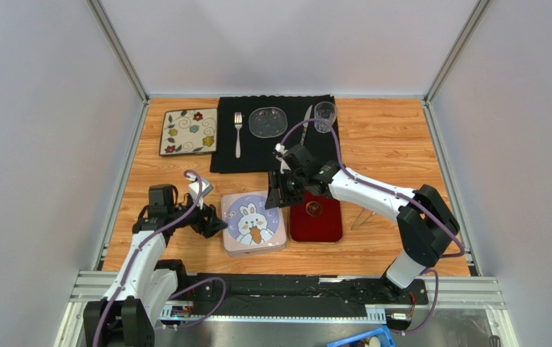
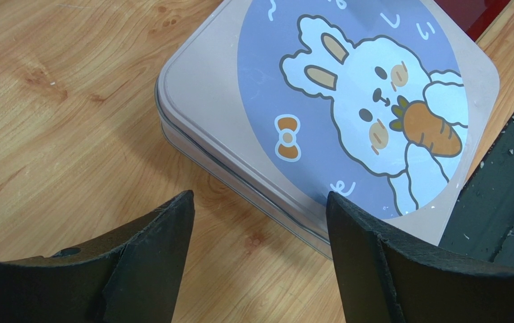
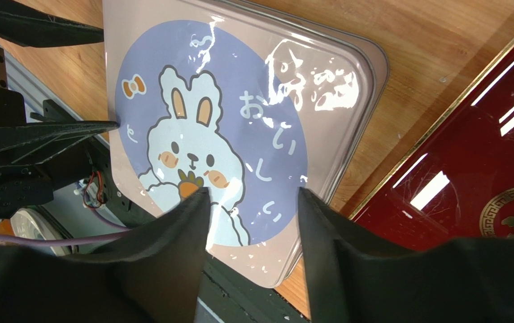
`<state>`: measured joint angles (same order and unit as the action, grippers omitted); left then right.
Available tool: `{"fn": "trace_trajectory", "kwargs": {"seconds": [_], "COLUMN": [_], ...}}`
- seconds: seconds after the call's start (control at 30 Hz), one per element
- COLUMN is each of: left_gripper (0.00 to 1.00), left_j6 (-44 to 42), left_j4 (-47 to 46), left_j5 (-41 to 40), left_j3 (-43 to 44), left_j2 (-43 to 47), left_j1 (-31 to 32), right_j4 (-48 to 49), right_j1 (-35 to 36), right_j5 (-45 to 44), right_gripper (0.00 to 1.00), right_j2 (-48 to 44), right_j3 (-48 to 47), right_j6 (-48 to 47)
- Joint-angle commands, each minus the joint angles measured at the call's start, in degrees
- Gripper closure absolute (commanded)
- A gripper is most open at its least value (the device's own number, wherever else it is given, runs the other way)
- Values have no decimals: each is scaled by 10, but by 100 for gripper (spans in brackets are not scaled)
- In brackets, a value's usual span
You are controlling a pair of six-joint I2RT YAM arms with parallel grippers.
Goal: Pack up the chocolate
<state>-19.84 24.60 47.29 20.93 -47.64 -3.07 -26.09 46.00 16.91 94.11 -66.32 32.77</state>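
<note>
A closed square tin (image 1: 253, 224) with a rabbit-and-carrot lid lies on the wooden table. No chocolate shows in any view. My left gripper (image 1: 217, 224) sits low at the tin's left edge, open, with only bare wood between its fingers; the left wrist view shows the tin (image 2: 347, 101) just beyond the left gripper (image 2: 260, 202). My right gripper (image 1: 279, 196) hovers over the tin's far right corner, open and empty. In the right wrist view the tin (image 3: 239, 101) lies under the right gripper (image 3: 253, 198).
A glossy dark red tray (image 1: 316, 220) lies right beside the tin. At the back, a black placemat (image 1: 272, 155) carries a fork (image 1: 238, 134), glass plate (image 1: 268, 121), knife (image 1: 306, 123) and glass cup (image 1: 324, 116). A floral plate (image 1: 188, 131) sits left of it.
</note>
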Motion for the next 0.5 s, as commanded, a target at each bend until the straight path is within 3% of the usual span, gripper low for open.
{"fn": "trace_trajectory", "kwargs": {"seconds": [0.0, 0.1, 0.17, 0.47], "left_gripper": [21, 21, 21, 21], "left_j6": [-41, -42, -42, -35], "left_j4": [19, 20, 19, 18], "left_j5": [-59, -62, -62, -62], "left_j3": [-26, -29, -29, -19], "left_j2": [1, 7, 12, 10], "left_j1": [3, 2, 1, 2], "right_j4": [6, -35, -44, 2], "right_j1": [-23, -29, -35, -35], "right_j5": [-43, -122, -131, -113], "right_gripper": [65, 81, 86, 90], "right_j2": [-52, -68, -61, 4], "right_j3": [19, 19, 22, 40], "right_j6": [4, -3, -7, 7]}}
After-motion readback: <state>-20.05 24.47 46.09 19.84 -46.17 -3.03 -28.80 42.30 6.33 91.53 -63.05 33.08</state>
